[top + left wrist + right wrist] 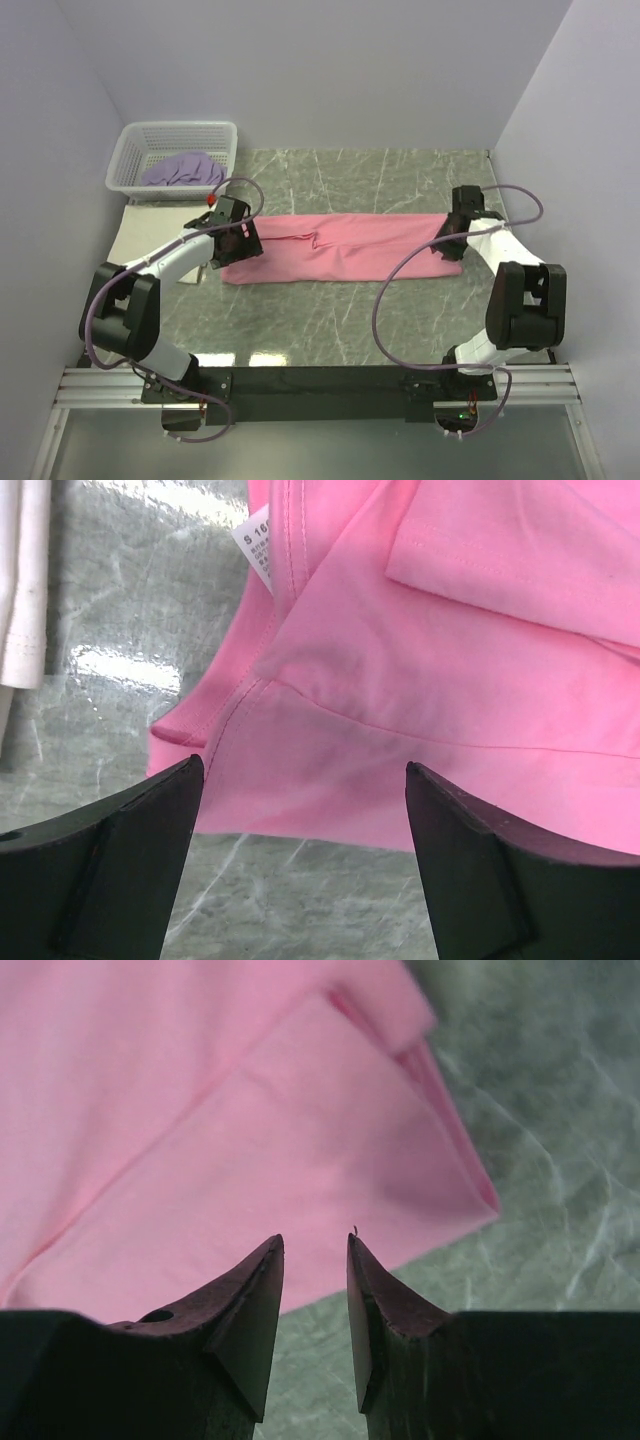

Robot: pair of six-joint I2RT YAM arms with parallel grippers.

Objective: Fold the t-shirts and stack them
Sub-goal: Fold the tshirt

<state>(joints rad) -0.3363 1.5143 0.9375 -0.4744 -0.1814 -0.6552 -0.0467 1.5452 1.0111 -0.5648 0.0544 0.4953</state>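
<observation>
**A:** Pink fabric lies below the left gripper (305, 770). Its jaws stand wide with nothing between them, over the collar end of the pink t-shirt (340, 245), the end nearest the basket (180, 127).

**B:** And the right gripper (315, 1242)?

**A:** Only a narrow gap, also empty. It sits at the shirt's far end from the basket, right at the hem, half over bare table (330, 320).

**B:** That's my worry. Closing from there, I think it could pinch a single layer or miss the cloth altogether.

**A:** Agreed. The shirt looks folded lengthwise into a long band, so one layer lifted alone would likely peel the fold open.

**B:** The left side has its own trap. The cloth is creased and overlapped beside the neck label (258, 545). A wide bite there might gather a bunch and skew the next fold.

**A:** If one end rises before the other, the band probably twists or drags.

**B:** Drags where?

**A:** Towards the cream t-shirt (135, 235), which lies just on the near side of the basket, close to the left gripper. A sweep could ruffle it. The lavender t-shirt (183, 170) is inside the basket, out of harm's way.
</observation>
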